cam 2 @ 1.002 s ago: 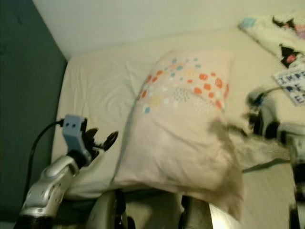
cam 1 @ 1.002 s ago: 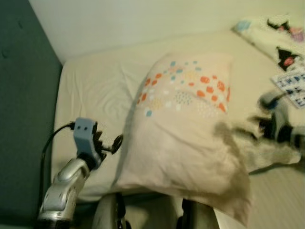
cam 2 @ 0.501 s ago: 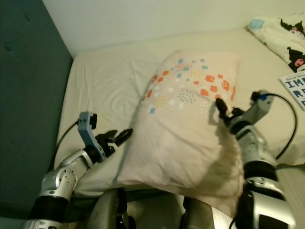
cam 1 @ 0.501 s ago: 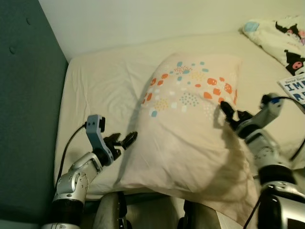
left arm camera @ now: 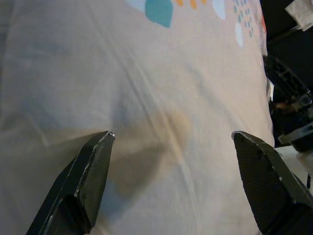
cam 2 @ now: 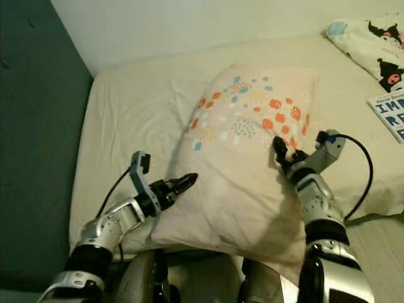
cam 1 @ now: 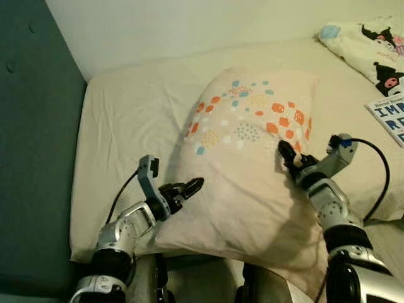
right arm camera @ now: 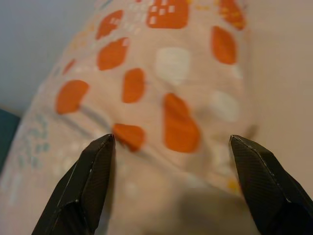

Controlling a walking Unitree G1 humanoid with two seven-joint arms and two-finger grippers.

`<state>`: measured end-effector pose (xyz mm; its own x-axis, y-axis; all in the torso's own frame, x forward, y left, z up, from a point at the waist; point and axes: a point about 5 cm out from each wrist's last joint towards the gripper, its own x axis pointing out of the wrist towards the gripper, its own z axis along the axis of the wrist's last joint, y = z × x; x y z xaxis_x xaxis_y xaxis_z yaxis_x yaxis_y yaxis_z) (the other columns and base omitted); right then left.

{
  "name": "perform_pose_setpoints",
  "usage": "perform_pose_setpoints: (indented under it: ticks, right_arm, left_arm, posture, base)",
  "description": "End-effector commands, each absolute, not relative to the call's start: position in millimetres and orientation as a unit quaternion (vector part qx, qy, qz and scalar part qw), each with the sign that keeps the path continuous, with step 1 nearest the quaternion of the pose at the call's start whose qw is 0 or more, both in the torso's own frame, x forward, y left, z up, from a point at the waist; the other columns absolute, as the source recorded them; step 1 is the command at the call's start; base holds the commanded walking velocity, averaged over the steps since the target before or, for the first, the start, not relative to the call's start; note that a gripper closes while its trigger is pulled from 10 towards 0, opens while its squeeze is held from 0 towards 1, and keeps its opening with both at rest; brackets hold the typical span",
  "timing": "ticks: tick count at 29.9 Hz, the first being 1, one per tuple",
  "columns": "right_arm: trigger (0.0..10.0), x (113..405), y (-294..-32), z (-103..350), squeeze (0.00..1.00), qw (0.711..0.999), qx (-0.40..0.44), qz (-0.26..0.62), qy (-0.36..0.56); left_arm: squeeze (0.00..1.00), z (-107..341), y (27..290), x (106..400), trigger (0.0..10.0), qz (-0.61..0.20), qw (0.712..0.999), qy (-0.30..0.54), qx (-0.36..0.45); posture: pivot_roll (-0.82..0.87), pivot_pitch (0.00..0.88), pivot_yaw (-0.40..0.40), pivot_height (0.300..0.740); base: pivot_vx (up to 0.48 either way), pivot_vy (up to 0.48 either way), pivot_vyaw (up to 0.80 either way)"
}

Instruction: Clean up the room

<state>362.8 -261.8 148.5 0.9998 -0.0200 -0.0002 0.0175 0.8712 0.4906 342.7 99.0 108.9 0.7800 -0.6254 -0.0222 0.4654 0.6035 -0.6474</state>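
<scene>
Pillow (cam 1: 249, 158) lies slantwise across the bed (cam 1: 126, 120) in the left eye view, its dotted end toward the wall, its plain end overhanging the near edge. The left gripper (cam 1: 183, 189) sits at the pillow's left edge and the right gripper (cam 1: 287, 154) at its right side, so the step in hand looks like grasping the pillow from both sides to straighten it. A patterned blanket (cam 1: 366, 47) and a book (cam 1: 388, 117) lie at the far right.

Right eye view: same layout, both grippers against the pillow's flanks.

Left wrist view: the jaws stand wide apart, released, with plain pillow fabric between and just ahead of them.

Right wrist view: jaws likewise spread, orange patches of the pillow between them.

Next, each gripper probably needs to push in a little and clench on a fold of fabric before lifting.

Compared with half a second ago, both grippers have closed in on the pillow; the left then stood clear of its edge.
</scene>
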Motion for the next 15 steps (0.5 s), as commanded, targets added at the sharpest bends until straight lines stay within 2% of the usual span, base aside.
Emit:
perform_pose_setpoints:
  ticks: [1, 6, 7, 12, 13, 15]
  right_arm:
    - [10.0, 358.4, -264.9, 143.7, 1.00, 0.969, 0.246, -0.012, 0.005]
    - [10.0, 346.9, -275.7, 149.0, 1.00, 0.970, 0.241, -0.009, -0.011]
    - [10.0, 337.9, -280.6, 153.6, 1.00, 0.973, 0.229, -0.001, -0.026]
    - [10.0, 331.5, -284.3, 155.5, 1.00, 0.976, 0.214, -0.004, -0.028]
    - [10.0, 329.0, -287.3, 157.1, 1.00, 0.984, 0.171, -0.033, -0.024]
    - [10.0, 329.0, -287.3, 157.1, 1.00, 0.984, 0.171, -0.033, -0.024]
  left_arm:
    - [1.00, 99.5, 96.5, 339.2, 10.0, -0.309, 0.882, 0.138, -0.328]
    - [1.00, 100.1, 77.6, 338.5, 10.0, -0.329, 0.876, 0.137, -0.324]
    - [1.00, 99.6, 66.0, 339.7, 10.0, -0.318, 0.895, 0.122, -0.286]
    - [1.00, 99.9, 59.7, 341.2, 10.0, -0.311, 0.906, 0.111, -0.263]
    - [1.00, 100.9, 59.4, 346.5, 10.0, -0.290, 0.920, 0.102, -0.242]
    - [1.00, 100.9, 59.4, 346.5, 10.0, -0.290, 0.920, 0.102, -0.242]
  posture:
    - [-0.01, 0.318, 0.048, 0.601]
    - [-0.02, 0.320, 0.054, 0.601]
    - [-0.04, 0.324, 0.055, 0.601]
    - [-0.05, 0.323, 0.061, 0.601]
    - [-0.07, 0.335, 0.079, 0.601]
    - [-0.07, 0.335, 0.079, 0.601]
  base:
    - [0.000, 0.000, 0.00]
    - [0.000, 0.000, 0.00]
    - [0.000, 0.000, 0.00]
    - [0.000, 0.000, 0.00]
    - [0.000, 0.000, 0.00]
    - [0.000, 0.000, 0.00]
